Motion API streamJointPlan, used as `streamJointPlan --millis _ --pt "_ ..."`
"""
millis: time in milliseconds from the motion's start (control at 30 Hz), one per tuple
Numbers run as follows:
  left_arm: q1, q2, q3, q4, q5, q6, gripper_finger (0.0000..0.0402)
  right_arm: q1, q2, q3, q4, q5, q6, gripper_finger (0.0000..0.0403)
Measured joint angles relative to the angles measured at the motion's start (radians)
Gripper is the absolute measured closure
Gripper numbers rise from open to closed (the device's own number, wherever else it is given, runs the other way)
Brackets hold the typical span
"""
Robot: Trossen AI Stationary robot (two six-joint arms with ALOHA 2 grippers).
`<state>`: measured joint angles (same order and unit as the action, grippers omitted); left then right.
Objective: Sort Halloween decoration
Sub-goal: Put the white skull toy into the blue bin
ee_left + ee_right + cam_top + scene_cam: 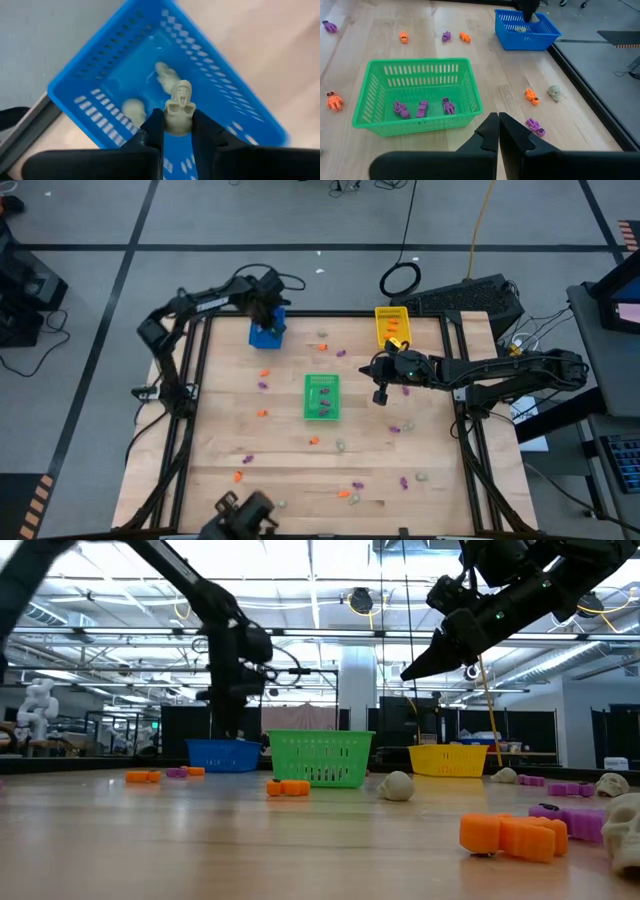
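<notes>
The left tool (177, 131) is clamped on a small pale grey-white plastic skull trinket (178, 107), held above the blue rectangular plastic tray (100, 70) at the worktop's (280, 440) far left. The right tool (498, 131), fingers together and empty, hangs right of the green rectangular plastic tray (380, 125), which holds three purple trinkets (422, 108).

The middle tray (321, 397) sits at the centre of the table (220, 440) with three trinkets (422, 108) lying inside it. Toward the far left corner from that tray stands a second tray (267, 332), above which the left gripper (176, 131) holds a skull trinket (179, 108) over two more skulls (134, 108) on its floor. Toward the far right from the middle tray stands a third tray (392, 324), the right gripper (381, 394) hangs just right of the middle tray, and loose trinkets (264, 412) lie scattered around it on all sides.
</notes>
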<state>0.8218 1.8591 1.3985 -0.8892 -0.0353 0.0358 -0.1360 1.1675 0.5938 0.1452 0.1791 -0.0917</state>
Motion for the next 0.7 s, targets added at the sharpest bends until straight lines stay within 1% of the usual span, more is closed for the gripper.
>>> streamJointPlan --millis 167,300,500,567,700 --pt "0.055 0.112 0.096 -0.047 0.000 0.004 0.0350 0.000 0.000 0.000 0.000 0.000 -0.009 0.0403" --pt "0.074 0.151 0.103 -0.043 -0.003 0.007 0.0350 0.000 0.000 0.000 -0.001 0.000 -0.012 0.0403" --pt "0.075 0.178 0.104 -0.032 0.000 0.007 0.0348 0.000 0.000 0.000 -0.001 0.000 -0.024 0.0403" --pt "0.075 0.179 0.104 -0.025 0.000 0.008 0.0330 0.000 0.000 0.000 -0.002 0.000 -0.024 0.0403" --pt "0.073 0.176 0.104 -0.032 0.000 0.027 0.0274 0.000 0.000 0.000 -0.008 0.000 -0.024 0.0403"
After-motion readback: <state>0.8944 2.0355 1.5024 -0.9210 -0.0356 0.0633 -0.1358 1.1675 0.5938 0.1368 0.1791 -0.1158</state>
